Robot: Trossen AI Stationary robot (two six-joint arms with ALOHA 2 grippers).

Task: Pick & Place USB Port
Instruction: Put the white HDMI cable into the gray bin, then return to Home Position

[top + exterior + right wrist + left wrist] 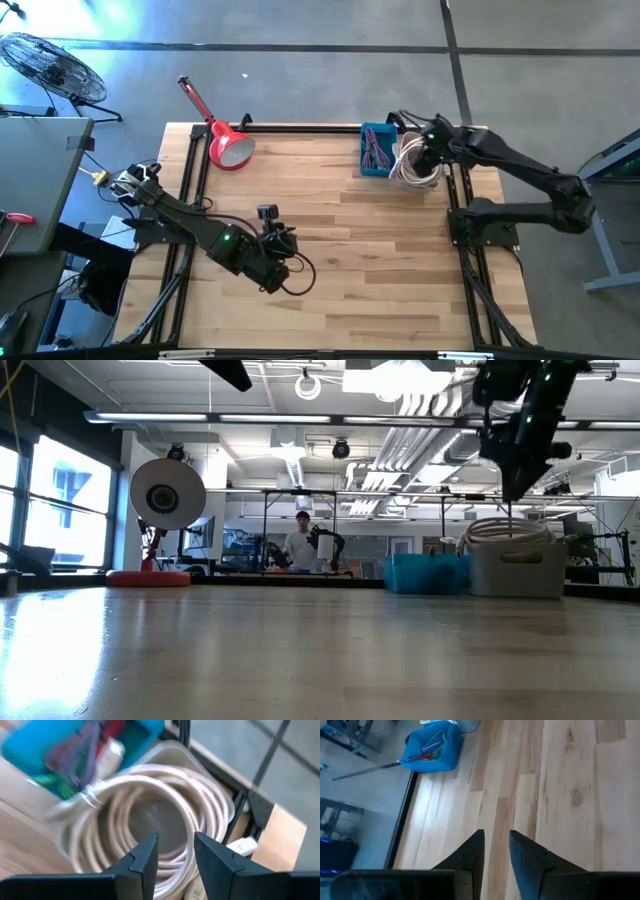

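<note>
Table (340, 250) of light wood planks fills the high view, with a black frame around it. The right arm reaches to the far right corner, and the right gripper (428, 152) hangs over a white bin (415, 175) that holds a coil of white cable (408, 168). Just beside this bin, touching or almost touching it, stands a blue bin (377, 150) with purple and other coloured cables inside. A red lamp (225, 140) lies at the far left edge of the table. The left arm is held high over the near left part of the table, and the left gripper (283, 262) is over bare wood, well apart from both bins.

In the low view the right arm comes down from above, and the right gripper (512, 485) is just above the white bin (518, 568), not touching the coil (505, 530). The blue bin (425, 572) stands beside it. Far behind, in the room, a person stands at a bench. The lamp (160, 500) shows on the left.

The left wrist view shows the left gripper (496, 851) with its fingers only a narrow gap apart and nothing between them. Below it is bare wood, and the blue bin (432, 750) is far off.

The right wrist view looks down on the coil of cable (150, 820) in the white bin. The right gripper (175, 851) has its fingers partly apart and they hold nothing. A white plug lies at the corner of the bin; I cannot tell if it is the USB part.
</note>
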